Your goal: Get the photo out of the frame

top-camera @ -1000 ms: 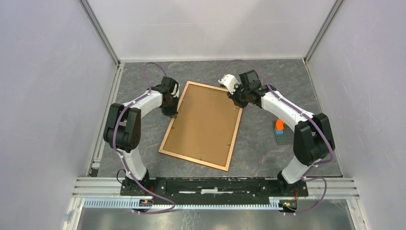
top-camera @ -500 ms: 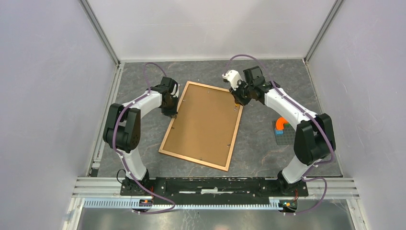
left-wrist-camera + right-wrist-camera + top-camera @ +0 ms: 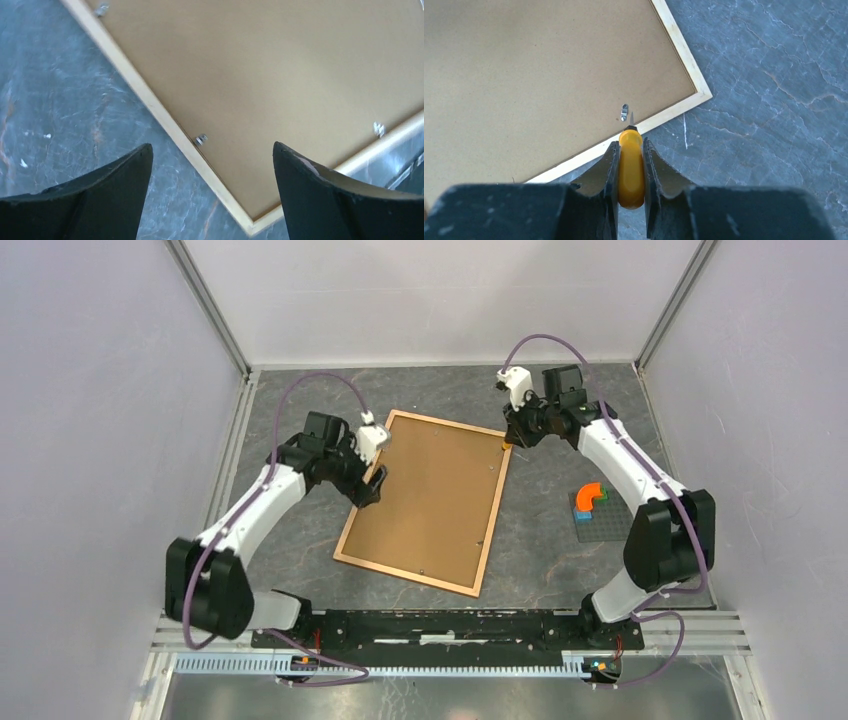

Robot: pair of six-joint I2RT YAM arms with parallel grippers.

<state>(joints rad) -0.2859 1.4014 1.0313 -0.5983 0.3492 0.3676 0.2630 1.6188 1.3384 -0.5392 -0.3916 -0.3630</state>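
Grey marbled tabletop (image 3: 560, 570), white walls. Frame (image 3: 430, 500) flat at centre, fibreboard back up. Left gripper (image 3: 210, 152) above frame's 9 o'clock edge, jaws spread wide, holding nothing. Right gripper (image 3: 630, 145) at frame's 1 o'clock corner, jaws pinching yellow-handled screwdriver (image 3: 630, 170), tip just beside metal clip (image 3: 624, 112). Grey baseplate (image 3: 597, 525) at 3 o'clock.

Grey marbled table (image 3: 440, 390) carries the frame (image 3: 430, 500) and a baseplate (image 3: 600, 528).

Dark grey marbled tabletop (image 3: 540, 540), plain white enclosure walls (image 3: 100, 390), aluminium corner posts (image 3: 210, 310), even light
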